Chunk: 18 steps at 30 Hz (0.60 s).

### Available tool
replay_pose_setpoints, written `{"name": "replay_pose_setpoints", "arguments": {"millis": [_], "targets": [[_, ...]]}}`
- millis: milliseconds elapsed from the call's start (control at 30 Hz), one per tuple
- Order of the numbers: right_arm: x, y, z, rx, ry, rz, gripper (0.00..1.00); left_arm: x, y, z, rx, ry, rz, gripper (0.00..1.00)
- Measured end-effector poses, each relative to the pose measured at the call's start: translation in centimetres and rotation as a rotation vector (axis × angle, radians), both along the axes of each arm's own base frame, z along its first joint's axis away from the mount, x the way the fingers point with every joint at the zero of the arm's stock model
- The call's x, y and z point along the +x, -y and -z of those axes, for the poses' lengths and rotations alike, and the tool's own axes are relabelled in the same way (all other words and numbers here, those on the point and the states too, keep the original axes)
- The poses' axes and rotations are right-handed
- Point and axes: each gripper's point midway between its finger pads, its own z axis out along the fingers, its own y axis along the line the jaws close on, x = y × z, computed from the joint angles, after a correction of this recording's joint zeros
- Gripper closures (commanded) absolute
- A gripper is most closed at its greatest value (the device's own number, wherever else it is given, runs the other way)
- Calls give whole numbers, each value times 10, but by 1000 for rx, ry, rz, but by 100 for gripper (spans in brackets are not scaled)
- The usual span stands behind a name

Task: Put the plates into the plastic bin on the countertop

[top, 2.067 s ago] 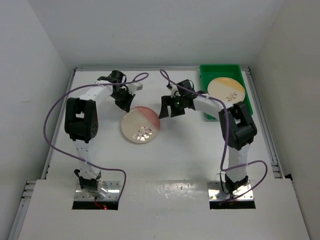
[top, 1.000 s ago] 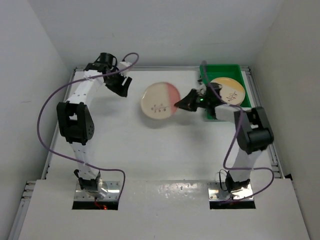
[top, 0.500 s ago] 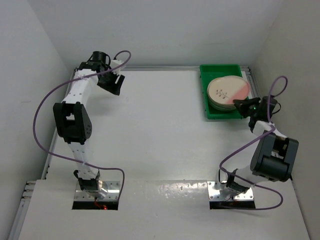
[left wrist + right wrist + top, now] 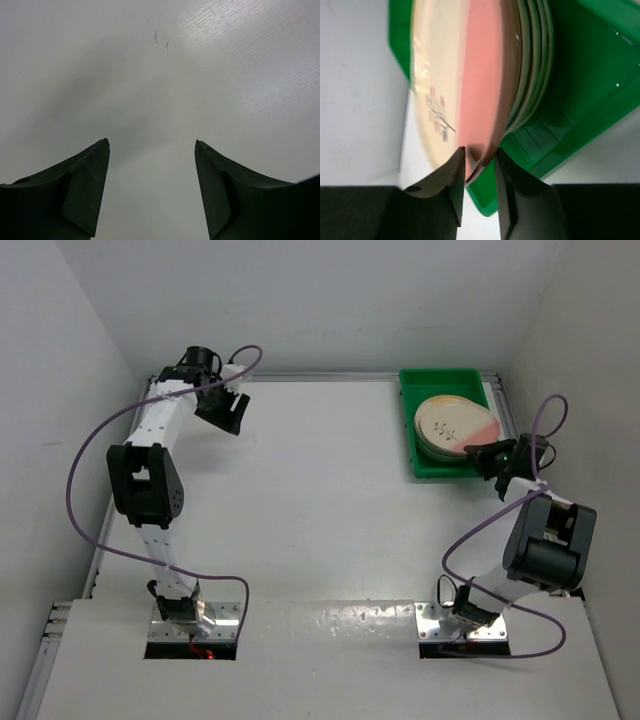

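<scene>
Pinching the rim of the pink-sectioned plate (image 4: 470, 90), tilted over the other plates (image 4: 535, 60) in the plastic bin (image 4: 585, 75), right end effector (image 4: 480, 152) should likely lower it flat before releasing; left end effector (image 4: 151, 145) spread above the worktop (image 4: 150, 60), well apart.

Surroundings of the work cell, as seen from above.
Three plain matt white walls enclosed the cell: a back wall (image 4: 300, 300), a left wall (image 4: 50, 440) and a right wall (image 4: 590, 370), all unmarked. A pale metal rail (image 4: 97, 575) ran along the left edge, a second rail (image 4: 508, 410) along the right edge, and a thin strip (image 4: 320, 377) lay at the foot of the back wall. A glossy white front panel (image 4: 330, 665) spanned the near side.
</scene>
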Motion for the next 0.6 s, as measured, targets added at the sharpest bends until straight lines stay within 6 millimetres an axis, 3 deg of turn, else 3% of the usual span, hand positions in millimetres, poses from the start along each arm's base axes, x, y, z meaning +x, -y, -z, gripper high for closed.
{"name": "replay_pose_setpoints", "arguments": {"millis": [167, 333, 433, 600], "targets": [[3, -13, 18, -9, -78, -47, 56, -1, 2, 1, -8, -3, 5, 29], [10, -17, 18, -43, -111, -65, 46, -3, 2, 5, -11, -15, 6, 29], [11, -12, 16, -90, -135, -67, 46, -6, 2, 9, -12, -28, 6, 29], [13, -6, 14, -208, -209, -93, 62, -7, 3, 9, -15, -30, 8, 28]]}}
